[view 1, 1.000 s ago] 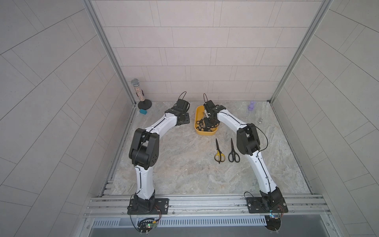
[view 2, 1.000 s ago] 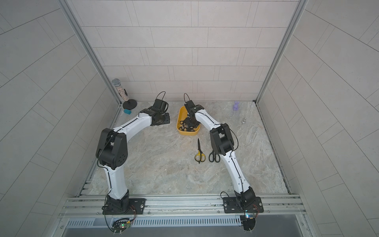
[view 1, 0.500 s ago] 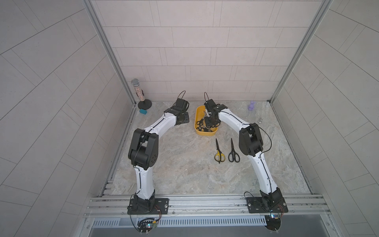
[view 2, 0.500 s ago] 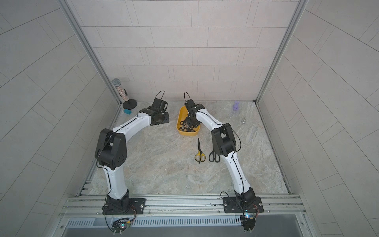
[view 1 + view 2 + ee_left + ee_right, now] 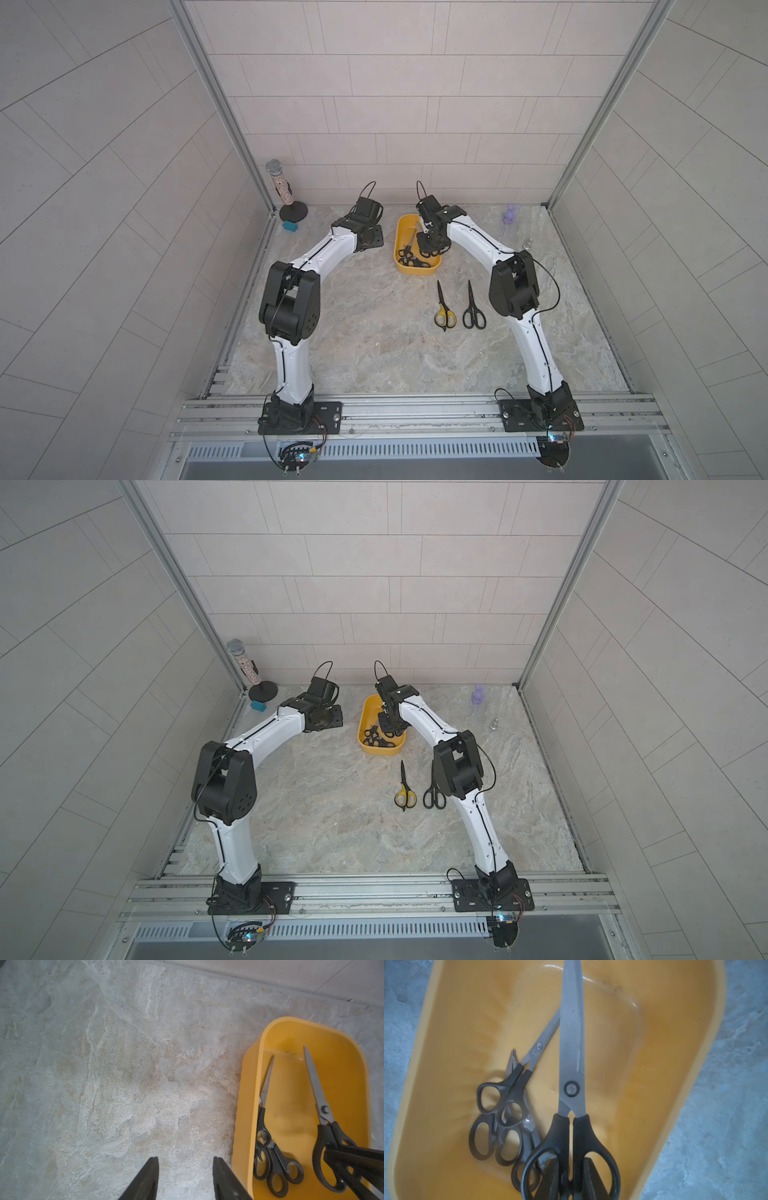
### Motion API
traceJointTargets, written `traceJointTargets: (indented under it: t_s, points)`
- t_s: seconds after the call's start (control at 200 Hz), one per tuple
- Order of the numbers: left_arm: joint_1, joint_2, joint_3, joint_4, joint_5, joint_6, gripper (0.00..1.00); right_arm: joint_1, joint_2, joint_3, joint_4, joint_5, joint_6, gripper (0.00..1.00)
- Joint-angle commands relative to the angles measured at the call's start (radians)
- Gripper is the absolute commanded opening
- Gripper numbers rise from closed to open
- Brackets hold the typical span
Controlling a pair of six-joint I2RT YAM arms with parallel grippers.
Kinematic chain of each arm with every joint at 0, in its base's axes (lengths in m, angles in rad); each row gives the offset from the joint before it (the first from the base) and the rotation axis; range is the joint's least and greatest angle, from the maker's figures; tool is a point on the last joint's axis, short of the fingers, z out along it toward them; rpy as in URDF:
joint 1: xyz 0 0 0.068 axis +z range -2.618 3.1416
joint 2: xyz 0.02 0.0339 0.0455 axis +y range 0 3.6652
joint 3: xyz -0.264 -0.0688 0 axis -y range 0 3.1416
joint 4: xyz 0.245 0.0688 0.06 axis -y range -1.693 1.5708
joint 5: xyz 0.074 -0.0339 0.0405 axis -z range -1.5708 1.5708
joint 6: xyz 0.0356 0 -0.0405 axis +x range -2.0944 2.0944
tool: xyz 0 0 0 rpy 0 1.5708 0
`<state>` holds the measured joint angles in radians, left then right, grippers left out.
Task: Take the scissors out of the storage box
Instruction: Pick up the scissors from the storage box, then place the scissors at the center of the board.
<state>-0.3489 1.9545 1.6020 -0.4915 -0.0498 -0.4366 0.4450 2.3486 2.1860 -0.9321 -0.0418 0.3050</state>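
Right wrist: scissors (image 5: pixel 572 1043) inside storage box (image 5: pixel 685 1053)

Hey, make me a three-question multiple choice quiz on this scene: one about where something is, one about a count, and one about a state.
1. Where is the yellow-handled scissors?
A: inside the storage box
B: flat on the table, beside a black-handled pair
C: propped on the box's rim

2. How many pairs lie on the table outside the box?
A: none
B: five
C: two

3. What is the right end effector doing?
A: shut on the handles of the large scissors
B: open over bare table
C: resting on the box's rim, holding nothing

Answers:
1 B, since both top views show it on the table next to the black-handled pair.
2 C, since only those two lie outside the box.
3 A, since the right wrist view shows it clamped on the black handles.
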Motion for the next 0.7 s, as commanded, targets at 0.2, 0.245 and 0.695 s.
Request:
traceJointTargets:
  t_s: [0.2, 0.245, 0.695]
  points:
    - [-0.006, -0.079, -0.01, -0.039, -0.049, 0.036, 0.49, 0.003, -0.263, -0.18, 0.036, 0.05, 0.021, 0.0]
    - [-0.011, -0.094, -0.02, -0.038, -0.058, 0.048, 0.49, 0.003, -0.303, -0.224, 0.052, 0.061, 0.022, 0.0]
    - [-0.059, -0.196, -0.093, -0.062, -0.114, 0.079, 0.49, -0.076, -0.731, -0.737, 0.132, 0.117, 0.053, 0.0]
